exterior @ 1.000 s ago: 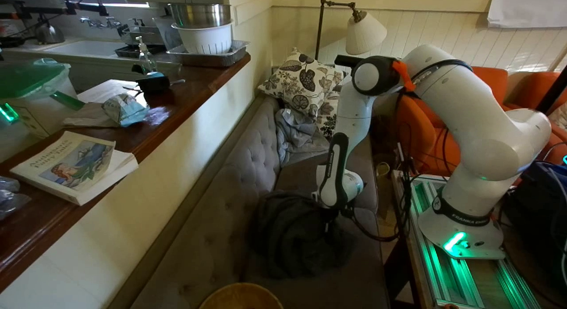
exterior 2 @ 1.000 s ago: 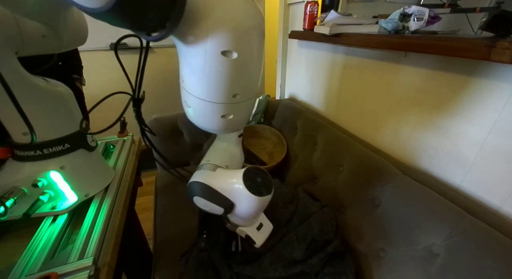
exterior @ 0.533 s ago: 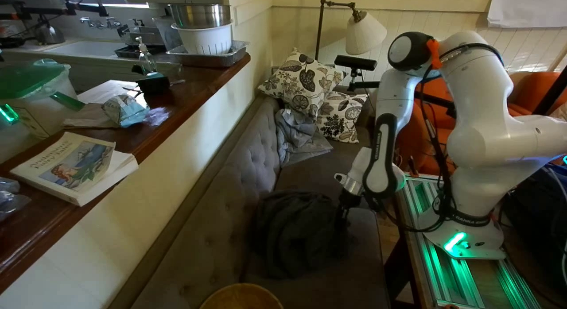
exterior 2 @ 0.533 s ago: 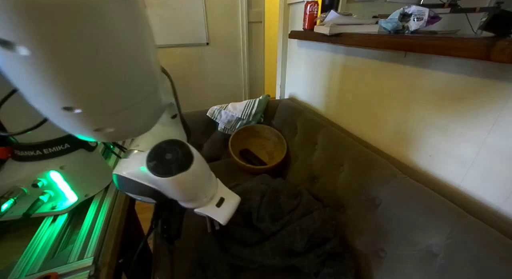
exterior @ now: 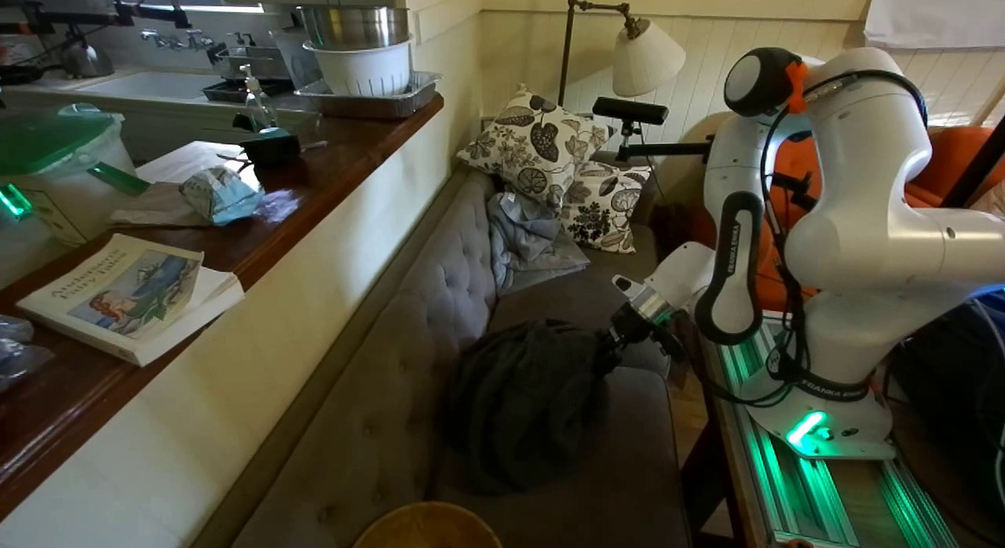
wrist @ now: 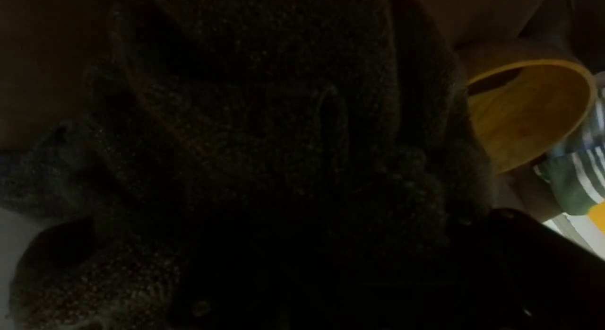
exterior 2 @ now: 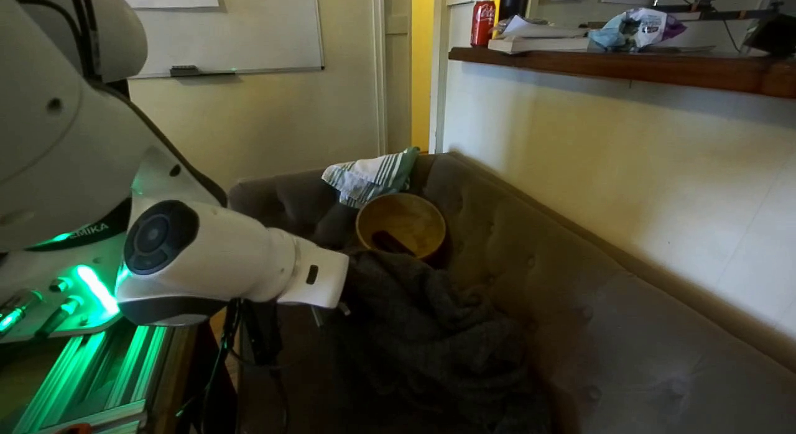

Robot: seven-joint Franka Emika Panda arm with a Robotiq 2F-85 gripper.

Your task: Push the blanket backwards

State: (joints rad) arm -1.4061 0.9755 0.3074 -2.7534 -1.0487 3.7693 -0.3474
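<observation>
The dark grey blanket (exterior: 526, 407) lies bunched on the sofa seat against the tufted backrest. It shows in both exterior views (exterior 2: 435, 347) and fills most of the dark wrist view (wrist: 264, 141). My gripper (exterior: 608, 352) is tilted about halfway to sideways, pointing at the blanket's side nearest the robot base, and touches it there. In an exterior view the hand hides the fingers. In the wrist view the gripper (wrist: 350, 245) is a black shape at the bottom with blanket folds in front of it. The fingertips are lost in the dark, so whether they are apart cannot be told.
A wooden bowl (exterior 2: 401, 226) with a dark object in it stands beside the blanket. A striped towel (exterior 2: 370, 176) lies behind it. The sofa backrest (exterior: 377, 422) and the wall bound one side. Patterned pillows (exterior: 542, 151) and a grey cloth (exterior: 530, 238) lie at the sofa's far end.
The arm has drawn back toward its base, and the hand has tilted from pointing down to a slant. The blanket's near side has bunched inward and risen, now overlapping the bowl's front rim.
</observation>
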